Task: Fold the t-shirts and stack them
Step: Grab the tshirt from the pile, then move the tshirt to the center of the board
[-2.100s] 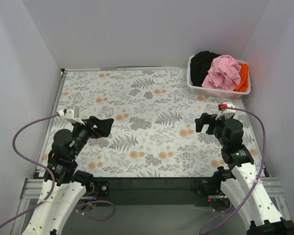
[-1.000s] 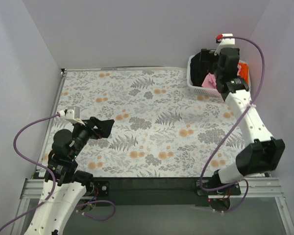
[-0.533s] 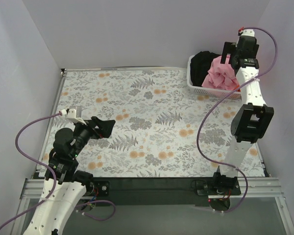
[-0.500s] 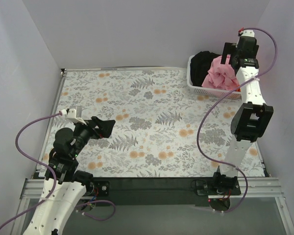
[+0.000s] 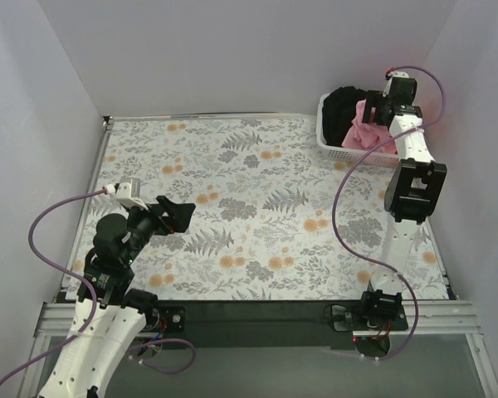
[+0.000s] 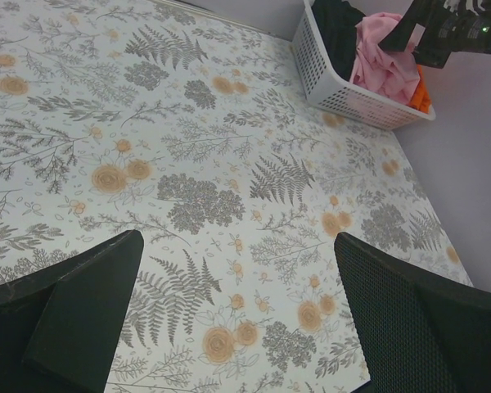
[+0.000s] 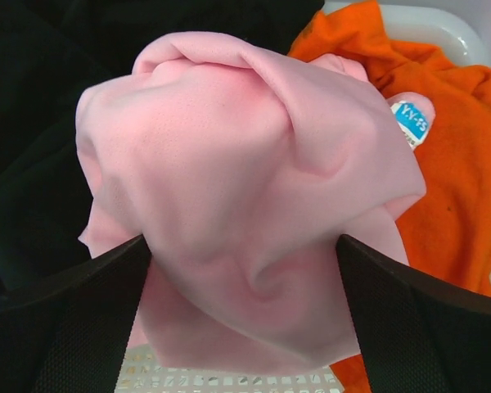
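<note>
Three in one basket [image 6: 352,98]: pink t-shirt [image 7: 245,164], black t-shirt [image 7: 33,123], orange t-shirt [image 7: 450,164]; right pincer [image 7: 241,244] spread astride pink t-shirt; left pincer [image 6: 237,239] spread, well away

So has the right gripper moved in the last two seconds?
Yes. The right gripper went from the table's near right to the far-corner basket.

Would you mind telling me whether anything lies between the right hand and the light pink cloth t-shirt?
Nothing visible does: the light pink cloth t-shirt lies uncovered on top, directly before the open right hand.
</note>
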{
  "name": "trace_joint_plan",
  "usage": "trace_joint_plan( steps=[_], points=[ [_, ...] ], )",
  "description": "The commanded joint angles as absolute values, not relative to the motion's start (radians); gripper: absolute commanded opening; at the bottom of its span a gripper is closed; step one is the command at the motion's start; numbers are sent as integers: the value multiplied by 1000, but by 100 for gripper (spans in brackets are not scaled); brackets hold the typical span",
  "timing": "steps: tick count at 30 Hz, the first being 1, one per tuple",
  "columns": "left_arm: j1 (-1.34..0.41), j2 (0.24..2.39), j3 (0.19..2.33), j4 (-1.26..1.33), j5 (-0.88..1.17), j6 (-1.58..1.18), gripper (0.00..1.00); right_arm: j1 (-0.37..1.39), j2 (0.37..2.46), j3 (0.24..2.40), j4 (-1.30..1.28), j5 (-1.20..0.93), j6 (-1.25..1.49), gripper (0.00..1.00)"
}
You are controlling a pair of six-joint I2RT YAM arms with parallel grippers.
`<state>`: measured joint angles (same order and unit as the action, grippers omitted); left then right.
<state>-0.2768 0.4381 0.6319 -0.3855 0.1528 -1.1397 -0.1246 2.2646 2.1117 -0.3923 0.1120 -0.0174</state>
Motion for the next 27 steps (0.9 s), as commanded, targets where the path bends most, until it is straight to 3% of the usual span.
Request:
trace_joint_plan(
  steps=[1,4,5,14,27],
  points=[
    [-272,439,634,-399,135,-1121,98,-130,2278,2152,-359,51,-9,80],
    [-272,436,634,-397,133,-1121,98,-130,2289,2149,-359,-36,-12,39],
    [-272,436,632,-399,133,-1121,98,-130,2281,2148,-359,-52,-8,3],
    [-272,431,634,-399,133,-1126,98,-83,2010,2066,-353,-167,15,1],
    [-272,423,637,-397,172,-1129,98,355,1419,1787,-324,-5,-23,1]
  ],
)
